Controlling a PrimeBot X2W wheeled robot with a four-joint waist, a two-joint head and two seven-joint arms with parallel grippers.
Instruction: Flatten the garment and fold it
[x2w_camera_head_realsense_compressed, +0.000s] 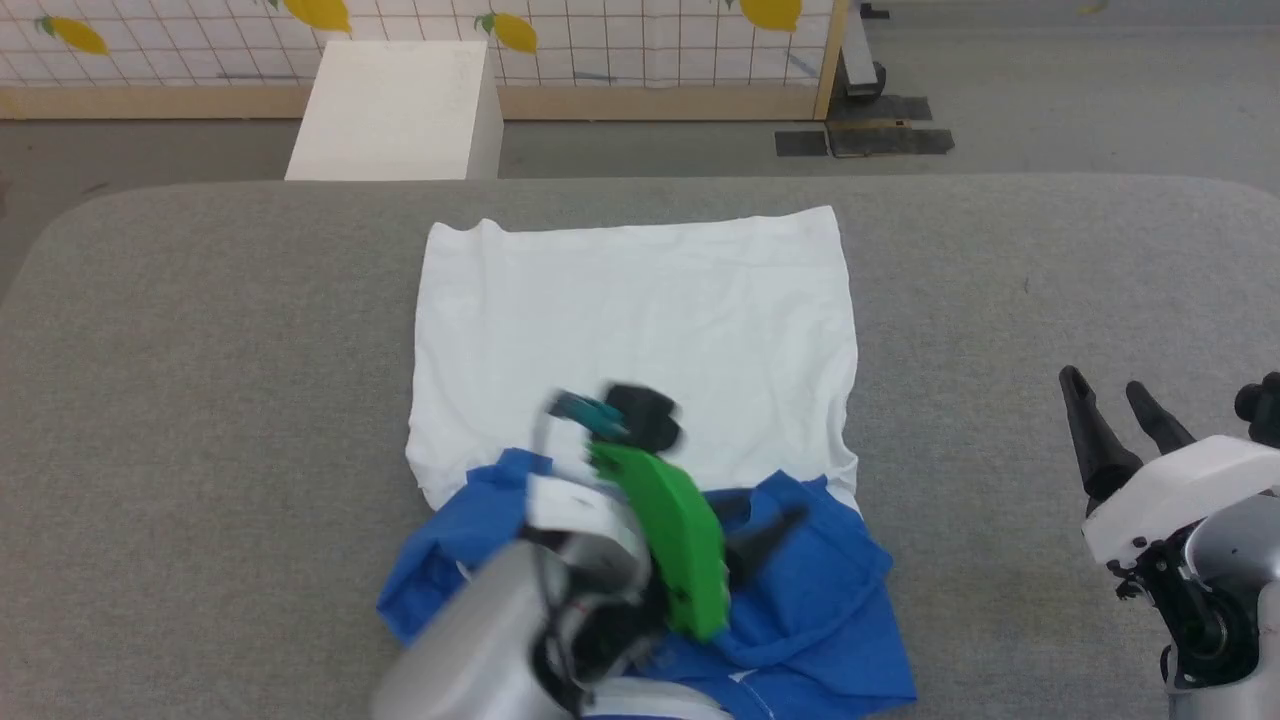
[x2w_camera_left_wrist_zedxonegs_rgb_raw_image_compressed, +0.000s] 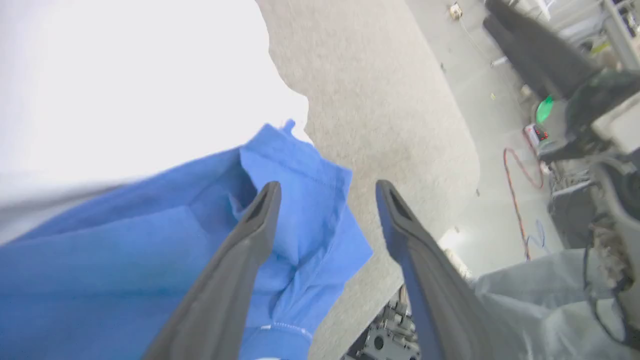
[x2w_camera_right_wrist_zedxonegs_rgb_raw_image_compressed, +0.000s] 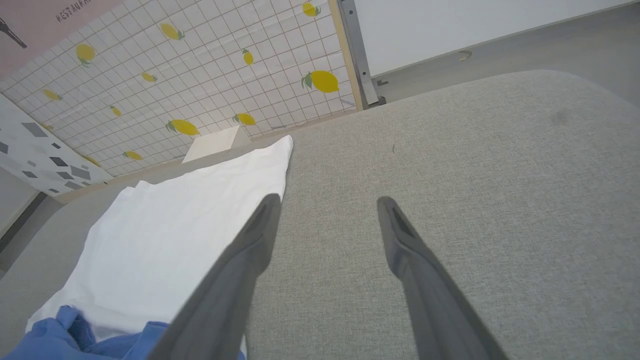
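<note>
The garment (x2w_camera_head_realsense_compressed: 640, 300) lies on the grey table (x2w_camera_head_realsense_compressed: 200, 350), its white body spread flat toward the far side. Its blue sleeves and shoulders are bunched in a heap at the near edge (x2w_camera_head_realsense_compressed: 820, 620). My left gripper (x2w_camera_head_realsense_compressed: 760, 530) hovers over that blue heap, blurred in the head view. In the left wrist view it (x2w_camera_left_wrist_zedxonegs_rgb_raw_image_compressed: 327, 186) is open, nothing is between the fingers, and the blue cloth (x2w_camera_left_wrist_zedxonegs_rgb_raw_image_compressed: 150, 240) lies just under the left finger. My right gripper (x2w_camera_head_realsense_compressed: 1105, 383) is open above bare table to the garment's right. The right wrist view shows it (x2w_camera_right_wrist_zedxonegs_rgb_raw_image_compressed: 328, 199) beside the white hem (x2w_camera_right_wrist_zedxonegs_rgb_raw_image_compressed: 175, 225).
A white box (x2w_camera_head_realsense_compressed: 400, 110) stands on the floor beyond the table's far edge, before a lemon-patterned grid wall (x2w_camera_head_realsense_compressed: 600, 40). Bare grey tabletop (x2w_camera_right_wrist_zedxonegs_rgb_raw_image_compressed: 475, 175) stretches left and right of the garment. In the left wrist view, cables (x2w_camera_left_wrist_zedxonegs_rgb_raw_image_compressed: 520, 170) lie on the floor past the table's edge.
</note>
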